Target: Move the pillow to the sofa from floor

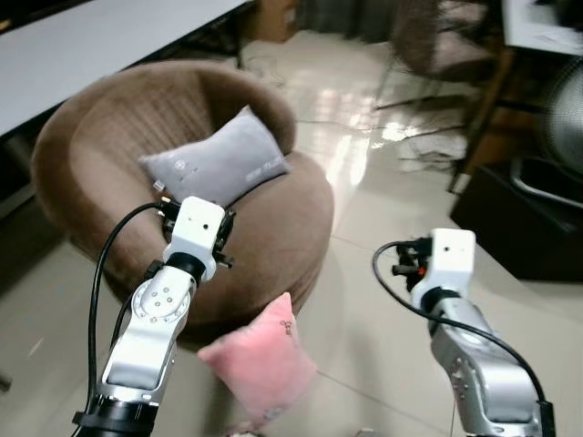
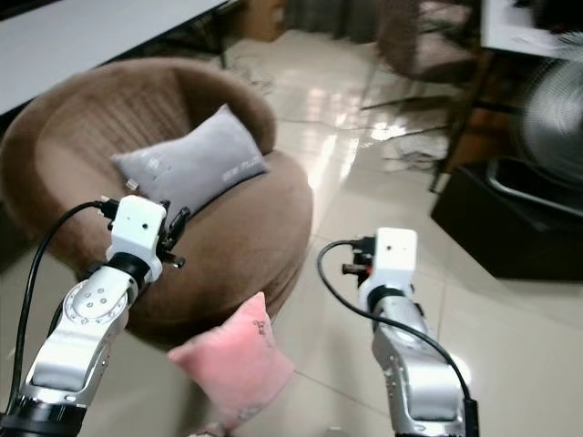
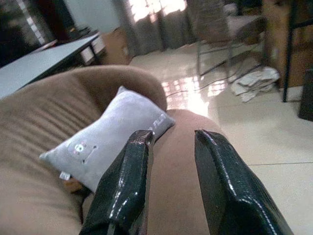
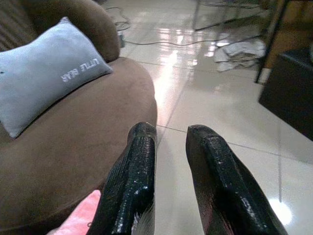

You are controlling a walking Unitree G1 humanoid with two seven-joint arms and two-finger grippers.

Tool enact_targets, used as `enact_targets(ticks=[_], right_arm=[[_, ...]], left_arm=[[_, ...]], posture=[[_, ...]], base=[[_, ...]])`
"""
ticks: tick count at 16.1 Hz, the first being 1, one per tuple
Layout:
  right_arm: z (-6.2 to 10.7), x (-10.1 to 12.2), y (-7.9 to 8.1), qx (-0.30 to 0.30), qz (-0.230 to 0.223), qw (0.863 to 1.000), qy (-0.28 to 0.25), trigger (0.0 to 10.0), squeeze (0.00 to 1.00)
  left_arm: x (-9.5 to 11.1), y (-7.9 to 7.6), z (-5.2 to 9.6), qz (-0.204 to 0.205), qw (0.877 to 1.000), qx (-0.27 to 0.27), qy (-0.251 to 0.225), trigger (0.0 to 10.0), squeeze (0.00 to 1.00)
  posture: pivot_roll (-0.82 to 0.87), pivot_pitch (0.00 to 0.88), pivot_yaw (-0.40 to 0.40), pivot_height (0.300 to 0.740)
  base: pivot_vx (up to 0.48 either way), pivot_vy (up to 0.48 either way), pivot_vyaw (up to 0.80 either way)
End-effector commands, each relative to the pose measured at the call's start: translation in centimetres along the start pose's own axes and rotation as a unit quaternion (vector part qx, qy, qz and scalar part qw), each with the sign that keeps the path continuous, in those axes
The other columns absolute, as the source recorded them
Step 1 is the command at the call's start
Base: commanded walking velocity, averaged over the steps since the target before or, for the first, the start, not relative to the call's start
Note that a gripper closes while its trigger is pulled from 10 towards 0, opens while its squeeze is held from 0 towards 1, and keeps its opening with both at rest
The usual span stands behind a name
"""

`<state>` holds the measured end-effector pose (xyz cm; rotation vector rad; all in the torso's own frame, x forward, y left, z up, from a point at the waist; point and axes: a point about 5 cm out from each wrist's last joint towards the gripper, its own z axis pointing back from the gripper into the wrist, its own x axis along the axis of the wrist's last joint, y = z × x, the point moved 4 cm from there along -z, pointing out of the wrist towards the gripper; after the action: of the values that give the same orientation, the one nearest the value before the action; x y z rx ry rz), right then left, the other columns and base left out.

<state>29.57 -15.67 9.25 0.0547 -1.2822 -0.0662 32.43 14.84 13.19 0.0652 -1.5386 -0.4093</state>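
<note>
A pink pillow (image 1: 260, 360) stands on the tiled floor, leaning against the front of the round brown sofa (image 1: 282, 237). A grey pillow (image 1: 219, 164) lies on the sofa's seat against its backrest. My left gripper (image 3: 171, 137) hovers over the sofa seat just in front of the grey pillow, open with nothing between its fingers. My right gripper (image 4: 171, 129) hangs over the floor beside the sofa's right edge, open and empty. The pink pillow's corner (image 4: 78, 220) lies low beside the right gripper's fingers. Both grippers are above the pink pillow and apart from it.
A white table (image 1: 91, 36) runs behind the sofa at the left. At the right stand a black box (image 1: 528, 218) and a fan (image 1: 560, 118). A wicker chair (image 1: 437, 36), a crumpled cloth (image 1: 437, 146) and cables lie farther back on the glossy floor.
</note>
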Motion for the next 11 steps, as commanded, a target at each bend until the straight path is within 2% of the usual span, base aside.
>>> enact_targets(ticks=[1, 6, 11], right_arm=[[0.10, 0.09, 0.51, 0.006, -0.003, 1.000, -0.002, 10.0, 0.00], [0.33, -0.03, -0.19, -0.001, 0.002, 1.000, 0.001, 10.0, 0.00], [0.58, -0.31, -0.17, -0.006, -0.003, 1.000, 0.004, 10.0, 0.00]], left_arm=[[-0.12, 0.68, 0.14, -0.009, 1.000, 0.010, 0.002, 10.0, 0.00], [0.15, 0.23, -0.25, -0.007, 1.000, 0.003, -0.003, 10.0, 0.00], [0.20, 0.18, -0.44, -0.007, 1.000, 0.000, -0.005, 10.0, 0.00]], posture=[[-0.03, 0.035, 0.028, 0.740], [-0.04, 0.044, 0.033, 0.740], [-0.04, 0.046, 0.043, 0.740]], base=[[0.000, 0.390, -0.80], [0.000, 0.392, -0.80], [0.000, 0.392, -0.80]])
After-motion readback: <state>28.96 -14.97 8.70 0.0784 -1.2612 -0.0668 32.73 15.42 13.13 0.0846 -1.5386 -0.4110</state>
